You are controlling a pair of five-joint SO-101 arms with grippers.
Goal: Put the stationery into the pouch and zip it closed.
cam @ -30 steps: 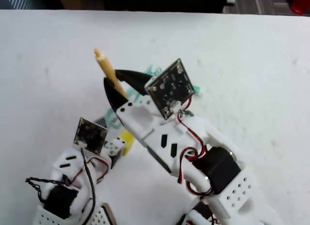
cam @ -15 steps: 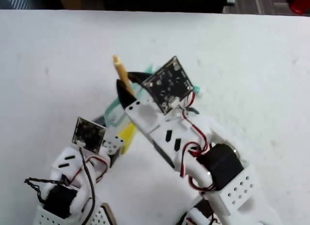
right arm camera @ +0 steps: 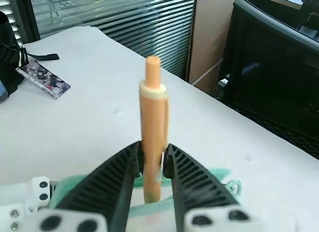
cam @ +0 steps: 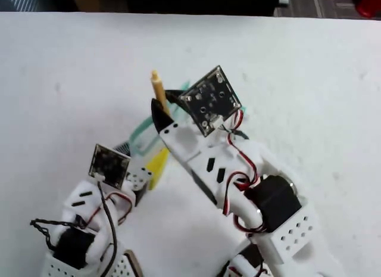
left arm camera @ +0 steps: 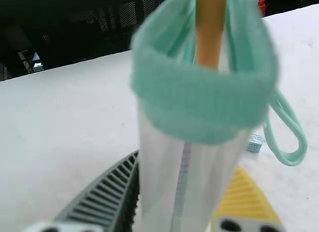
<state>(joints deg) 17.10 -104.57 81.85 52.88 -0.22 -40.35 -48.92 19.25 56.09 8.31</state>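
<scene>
- Your right gripper (right arm camera: 152,153) has its two black fingers (right arm camera: 113,178) pinched narrowly on the orange pen (right arm camera: 153,117), gripping it low on the barrel.
- The pen stands close to upright, with its clip end up. In the high view the pen (cam: 158,86) sticks up out of the right gripper (cam: 164,105) near the middle of the table (cam: 59,80), well away from every edge.
- Your left gripper (left arm camera: 179,194) holds the pouch (left arm camera: 199,107) between its grey finger (left arm camera: 112,189) and its yellow finger (left arm camera: 244,197), closed on the clear lower body.
- The pouch mouth faces up, its mint-green rim held open in a ring. The pen's lower end (left arm camera: 210,27) passes down behind that rim. You cannot tell how deep it sits.
- A mint-green loop (left arm camera: 286,127) hangs from the pouch, just beside the yellow finger.
- In the high view the pouch (cam: 143,133) lies between the two arms, with the left gripper (cam: 141,159) on the side toward the table's near edge.
- A printed card with a black strap (right arm camera: 42,77) lies on the table, well apart from the pouch.
</scene>
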